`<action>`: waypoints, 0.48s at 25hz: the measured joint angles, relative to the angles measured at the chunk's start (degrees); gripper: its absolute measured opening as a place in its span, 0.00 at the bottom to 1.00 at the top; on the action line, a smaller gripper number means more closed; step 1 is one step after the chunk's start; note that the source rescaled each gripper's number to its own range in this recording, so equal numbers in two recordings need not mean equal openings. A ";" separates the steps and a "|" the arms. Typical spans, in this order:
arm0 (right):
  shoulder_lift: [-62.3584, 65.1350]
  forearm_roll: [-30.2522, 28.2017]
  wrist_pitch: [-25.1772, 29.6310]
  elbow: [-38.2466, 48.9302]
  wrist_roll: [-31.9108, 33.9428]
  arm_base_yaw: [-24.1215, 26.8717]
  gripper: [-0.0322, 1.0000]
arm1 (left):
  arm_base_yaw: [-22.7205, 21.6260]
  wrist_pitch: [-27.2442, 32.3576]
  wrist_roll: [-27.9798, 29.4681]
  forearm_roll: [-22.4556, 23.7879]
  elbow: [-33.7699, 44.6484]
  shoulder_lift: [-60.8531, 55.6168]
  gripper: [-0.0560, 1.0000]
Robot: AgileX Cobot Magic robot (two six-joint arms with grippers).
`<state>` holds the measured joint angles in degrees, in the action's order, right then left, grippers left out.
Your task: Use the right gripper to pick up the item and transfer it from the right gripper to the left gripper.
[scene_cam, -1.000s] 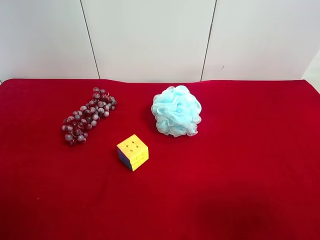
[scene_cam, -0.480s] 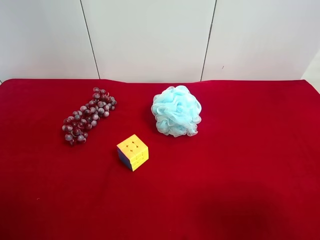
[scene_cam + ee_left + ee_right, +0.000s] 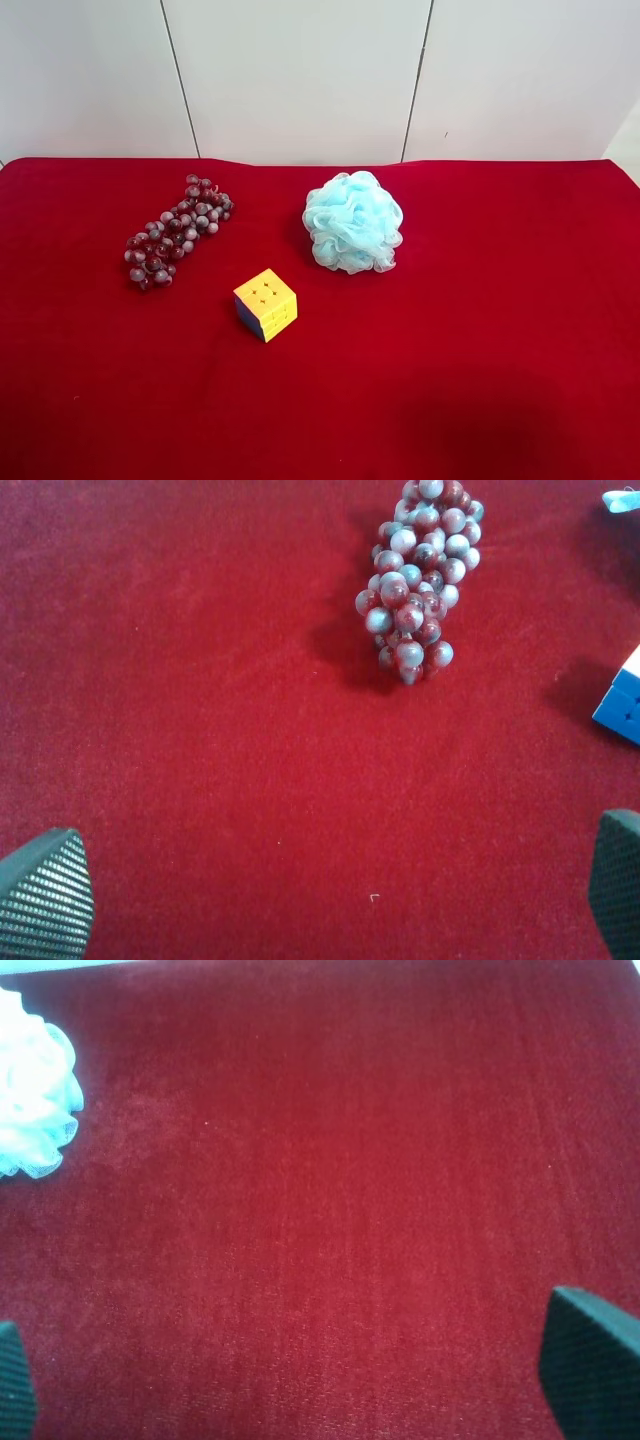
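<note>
Cube (image 3: 622, 702) cut by left wrist frame edge; puff (image 3: 33, 1100) cropped in right wrist view.

A bunch of dark red, frosted-looking grapes (image 3: 176, 232) lies on the red velvety cloth-covered tabletop (image 3: 480, 380), stretched diagonally. Well apart from it sits a fluffy light-blue mesh bath puff (image 3: 353, 222), nearer the white panelled wall (image 3: 300, 75) with thin dark seams behind the tabletop.

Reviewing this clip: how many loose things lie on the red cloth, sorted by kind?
Puzzle cube: 1
Bunch of dark red grapes: 1
Light-blue mesh bath puff: 1
Total: 3
</note>
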<state>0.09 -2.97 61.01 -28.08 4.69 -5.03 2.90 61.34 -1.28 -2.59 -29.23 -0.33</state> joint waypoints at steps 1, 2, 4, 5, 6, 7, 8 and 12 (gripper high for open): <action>0.00 0.00 0.00 0.00 0.00 0.00 1.00 | 0.00 0.00 0.00 0.00 0.00 0.00 1.00; 0.00 0.00 0.00 0.00 0.00 0.00 1.00 | 0.00 0.00 0.00 0.00 0.00 0.00 1.00; 0.00 0.00 0.00 0.00 0.00 0.00 1.00 | 0.00 0.00 0.00 0.00 0.00 0.00 1.00; 0.00 0.00 0.00 0.00 0.00 0.00 1.00 | 0.00 0.00 0.00 0.00 0.00 0.00 1.00; 0.00 0.00 0.00 0.00 0.00 0.00 1.00 | 0.00 0.00 0.00 0.00 0.00 0.00 1.00; 0.00 0.00 0.00 0.00 0.00 0.00 1.00 | 0.00 0.00 0.00 0.00 0.00 0.00 1.00; 0.00 0.00 0.00 0.00 0.00 0.00 1.00 | 0.00 0.00 0.00 0.00 0.00 0.00 1.00; 0.00 0.00 0.00 0.00 0.00 0.00 1.00 | 0.00 0.00 0.00 0.00 0.00 0.00 1.00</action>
<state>0.09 -2.97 61.01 -28.08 4.69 -5.03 2.90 61.34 -1.28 -2.59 -29.23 -0.33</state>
